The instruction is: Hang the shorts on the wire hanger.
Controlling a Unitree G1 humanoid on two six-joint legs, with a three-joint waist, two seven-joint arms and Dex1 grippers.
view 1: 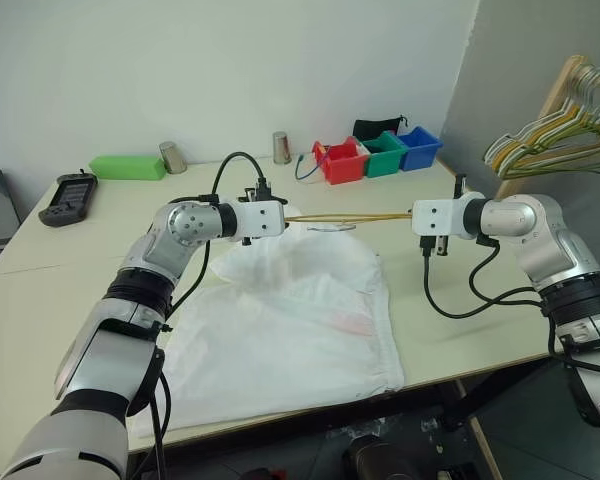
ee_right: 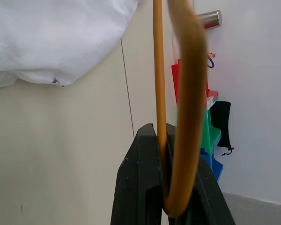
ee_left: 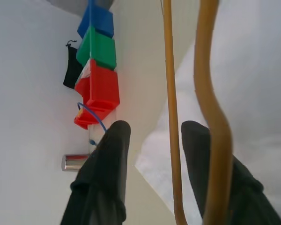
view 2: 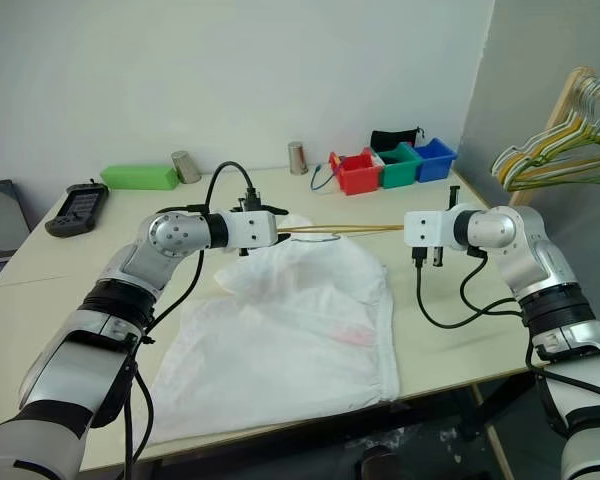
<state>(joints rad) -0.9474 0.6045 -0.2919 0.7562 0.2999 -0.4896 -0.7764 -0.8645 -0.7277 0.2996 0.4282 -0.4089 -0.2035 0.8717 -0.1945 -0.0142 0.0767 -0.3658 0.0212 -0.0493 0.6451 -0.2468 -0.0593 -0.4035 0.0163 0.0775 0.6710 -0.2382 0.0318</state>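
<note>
Spanning the shorts (view 1: 290, 320), the wire hanger (view 1: 345, 217) sits clenched in right claw (ee_right: 166, 140); left claw (ee_left: 152, 136) released.

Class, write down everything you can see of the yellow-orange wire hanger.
The wire hanger is thin, yellow-orange wire, smooth and glossy. It is held above the table, stretched sideways between the two grippers, over the far edge of the white shorts. The right gripper is shut on one rounded end, one wire run passing between its black fingers, the other over a finger. At the other end the left gripper stands open, one wire run between its fingers, the other over a finger. Whether it touches the shorts cannot be told.
</note>
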